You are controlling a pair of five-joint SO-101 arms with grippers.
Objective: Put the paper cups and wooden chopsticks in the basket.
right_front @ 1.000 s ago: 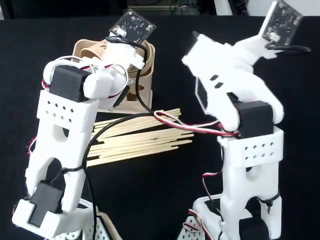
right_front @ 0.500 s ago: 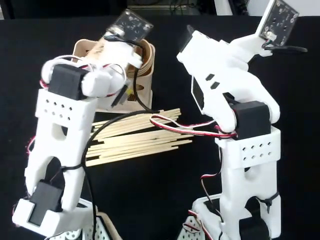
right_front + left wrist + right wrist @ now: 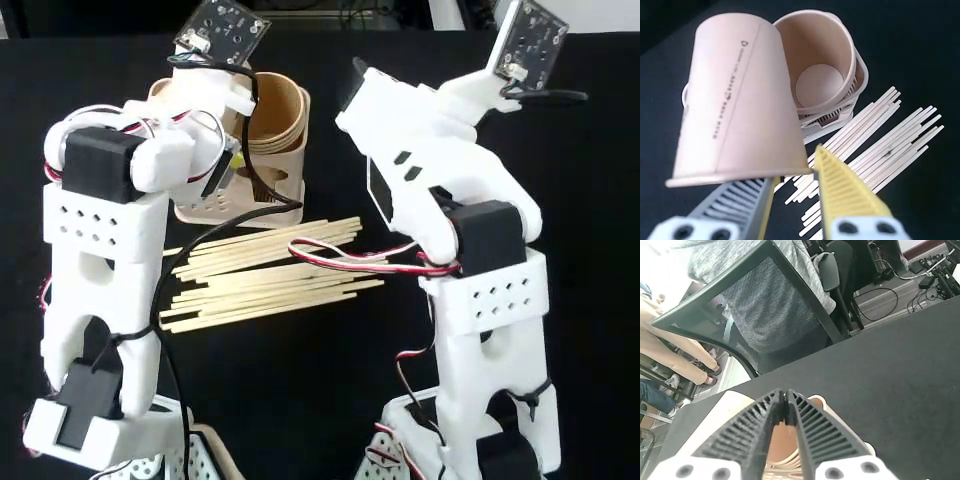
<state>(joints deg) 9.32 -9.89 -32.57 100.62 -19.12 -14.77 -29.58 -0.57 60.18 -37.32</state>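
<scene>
Black table (image 3: 300, 395) — basket (image 3: 287, 165), chopsticks (image 3: 270, 285) lying on it.

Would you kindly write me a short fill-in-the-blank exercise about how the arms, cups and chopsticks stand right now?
1. The left gripper is closing on a paper ____.
2. A second cup sits inside the ____.
3. The wooden chopsticks lie on the black ____.
4. The right gripper is ____ and holds nothing.

Missing words: cup; basket; table; shut.
</scene>
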